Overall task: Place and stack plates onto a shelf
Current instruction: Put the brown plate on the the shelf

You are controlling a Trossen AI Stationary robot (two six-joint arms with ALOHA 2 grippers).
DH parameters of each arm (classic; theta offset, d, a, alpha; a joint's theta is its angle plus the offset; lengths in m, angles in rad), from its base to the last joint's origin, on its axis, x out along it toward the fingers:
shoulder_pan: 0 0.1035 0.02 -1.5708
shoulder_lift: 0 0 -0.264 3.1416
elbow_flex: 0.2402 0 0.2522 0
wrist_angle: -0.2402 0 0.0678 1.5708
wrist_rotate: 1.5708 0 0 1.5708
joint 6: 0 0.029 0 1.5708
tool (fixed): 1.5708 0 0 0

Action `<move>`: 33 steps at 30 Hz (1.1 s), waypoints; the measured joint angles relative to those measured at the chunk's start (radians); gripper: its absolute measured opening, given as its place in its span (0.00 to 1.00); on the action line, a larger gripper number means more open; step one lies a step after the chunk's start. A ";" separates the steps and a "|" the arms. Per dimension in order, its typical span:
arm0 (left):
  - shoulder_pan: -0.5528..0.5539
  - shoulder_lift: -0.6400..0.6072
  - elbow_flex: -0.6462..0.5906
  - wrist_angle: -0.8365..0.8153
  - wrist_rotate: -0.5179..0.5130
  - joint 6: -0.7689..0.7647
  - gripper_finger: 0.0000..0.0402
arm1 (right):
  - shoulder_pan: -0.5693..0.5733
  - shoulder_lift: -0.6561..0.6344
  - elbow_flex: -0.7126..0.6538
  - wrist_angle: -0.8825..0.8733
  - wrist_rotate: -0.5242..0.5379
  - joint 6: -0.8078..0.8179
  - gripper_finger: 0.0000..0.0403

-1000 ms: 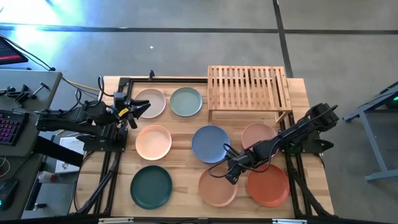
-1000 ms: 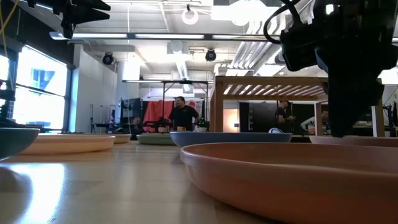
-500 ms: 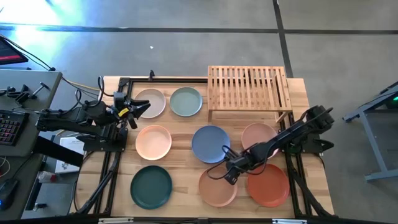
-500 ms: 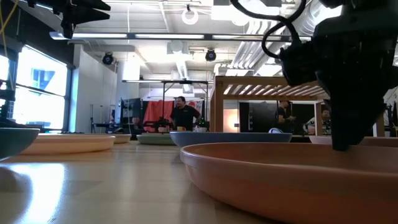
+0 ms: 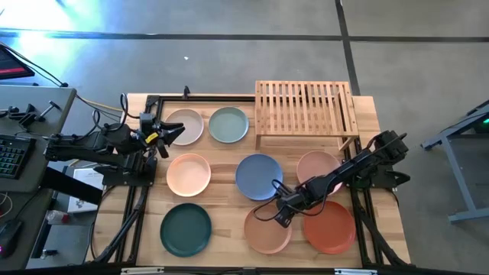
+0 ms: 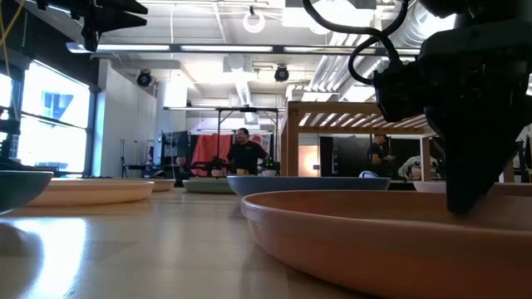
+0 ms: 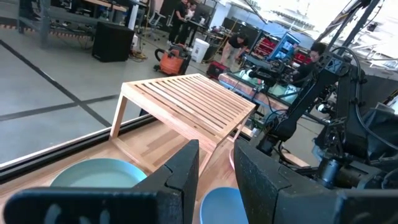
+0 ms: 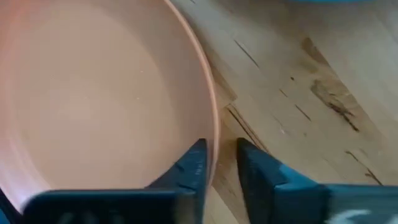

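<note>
The right pincer (image 5: 280, 216) is lowered at the rim of the peach plate (image 5: 267, 230) near the table's (image 5: 221, 202) front edge, its fingers (image 8: 193, 165) parted astride the rim, not yet clenched. The left pincer (image 5: 173, 134), parted and empty, is held beside the pale pink plate (image 5: 186, 126). The shelf (image 5: 304, 106) is seen bare at the far right corner.

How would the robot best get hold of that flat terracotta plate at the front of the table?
By its low rim. The terracotta plate lies flat on the table, so only the raised edge offers a hold: come from above, one finger inside, one outside. The right gripper already straddles the peach plate's rim that way.
</note>
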 joint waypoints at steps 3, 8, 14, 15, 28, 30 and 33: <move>0.000 0.000 0.000 0.000 0.000 0.000 0.22 | 0.000 0.000 0.000 -0.001 -0.031 -0.001 0.02; 0.000 0.000 0.000 0.000 0.000 0.000 0.22 | 0.000 0.000 0.000 -0.001 -0.071 0.000 0.02; 0.000 0.000 0.000 0.000 0.000 0.001 0.22 | -0.001 -0.011 0.000 -0.003 -0.123 0.017 0.00; 0.000 0.000 0.000 0.000 0.000 0.001 0.22 | -0.001 -0.017 0.000 -0.001 -0.124 0.020 0.00; 0.000 0.000 0.000 -0.001 0.000 0.002 0.22 | -0.002 -0.161 0.000 -0.006 -0.058 0.081 0.00; 0.000 0.000 0.000 -0.001 0.000 0.002 0.22 | -0.003 -0.178 0.000 -0.008 -0.056 0.082 0.00; 0.000 0.000 0.000 -0.001 0.000 0.002 0.22 | -0.010 -0.209 0.000 -0.015 -0.043 0.089 0.00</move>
